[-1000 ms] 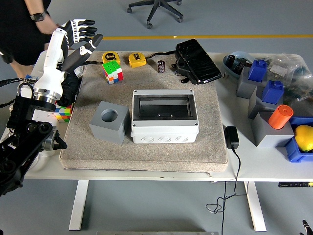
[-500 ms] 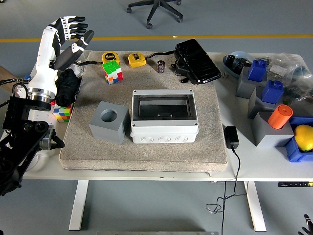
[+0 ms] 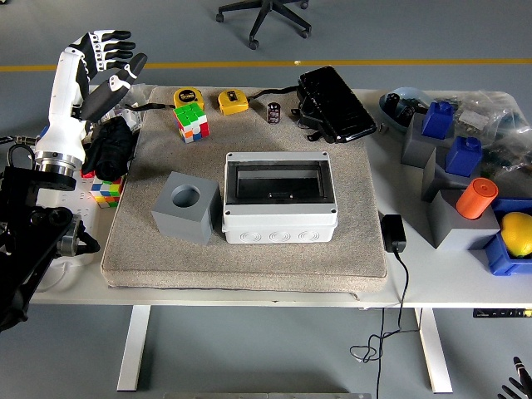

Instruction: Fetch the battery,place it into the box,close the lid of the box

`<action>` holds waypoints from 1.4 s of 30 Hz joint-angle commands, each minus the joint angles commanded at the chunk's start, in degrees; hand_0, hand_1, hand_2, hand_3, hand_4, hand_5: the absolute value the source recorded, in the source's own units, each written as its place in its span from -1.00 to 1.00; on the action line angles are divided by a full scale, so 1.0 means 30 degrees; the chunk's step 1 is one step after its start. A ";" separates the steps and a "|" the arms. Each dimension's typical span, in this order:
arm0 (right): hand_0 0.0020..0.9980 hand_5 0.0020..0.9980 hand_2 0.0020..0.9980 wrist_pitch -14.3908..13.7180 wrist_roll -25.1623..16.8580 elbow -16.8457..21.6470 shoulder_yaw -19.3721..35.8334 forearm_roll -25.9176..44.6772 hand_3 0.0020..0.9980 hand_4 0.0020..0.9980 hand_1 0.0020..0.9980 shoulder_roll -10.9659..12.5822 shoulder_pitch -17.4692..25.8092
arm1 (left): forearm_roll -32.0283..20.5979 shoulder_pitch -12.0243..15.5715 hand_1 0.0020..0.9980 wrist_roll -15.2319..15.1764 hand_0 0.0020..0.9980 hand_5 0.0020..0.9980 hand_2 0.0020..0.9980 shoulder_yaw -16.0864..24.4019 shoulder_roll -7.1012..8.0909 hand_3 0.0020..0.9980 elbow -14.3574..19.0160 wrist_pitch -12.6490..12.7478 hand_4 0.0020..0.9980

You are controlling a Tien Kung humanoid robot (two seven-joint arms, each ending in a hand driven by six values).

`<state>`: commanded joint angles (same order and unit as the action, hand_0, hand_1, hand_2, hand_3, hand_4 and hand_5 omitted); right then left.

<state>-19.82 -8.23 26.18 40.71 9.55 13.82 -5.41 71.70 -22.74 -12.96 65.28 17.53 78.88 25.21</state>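
Hovering beyond the mat's (image 3: 249,266) left edge, left hand (image 3: 104,62) fingers spread, empty; battery (image 3: 273,112) well apart

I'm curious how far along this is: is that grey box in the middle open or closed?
Cannot tell for sure. The grey box shows a dark rectangular window on top, either an open cavity or a tinted lid lying shut.

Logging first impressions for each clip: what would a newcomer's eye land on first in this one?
Probably the grey box with its dark open window, in the middle of the beige mat, with a grey cube with a round hole just left of it. Next, the robot's left hand, raised with fingers spread above the table's far left corner, holding nothing. The small dark battery stands untouched at the mat's far edge, beside a yellow tape measure.
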 joint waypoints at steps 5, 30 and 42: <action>0.19 0.08 0.22 0.0072 0.0044 -0.0035 -0.0062 0.0070 0.11 0.94 0.23 -0.0020 0.0079 | 0.0067 0.0135 0.31 0.0194 0.11 0.25 0.33 0.0079 -0.0070 0.33 -0.0022 -0.0128 0.98; 0.19 0.08 0.22 0.0392 0.0549 -0.0386 -0.0251 0.0495 0.12 0.93 0.21 -0.0133 0.0514 | 0.0391 0.0400 0.33 0.0857 0.13 0.19 0.31 0.0007 -0.0442 0.32 -0.0064 -0.0705 0.93; 0.19 0.09 0.22 0.0275 0.0344 -0.0399 -0.0053 0.0561 0.11 0.93 0.21 -0.0105 0.0610 | 0.0461 0.0491 0.33 0.0939 0.14 0.18 0.31 0.0128 -0.0606 0.33 -0.0128 -0.0802 0.92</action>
<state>-18.99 -7.20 24.98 40.55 11.23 13.50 -3.58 73.08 -21.27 -10.15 65.66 15.71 78.49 22.80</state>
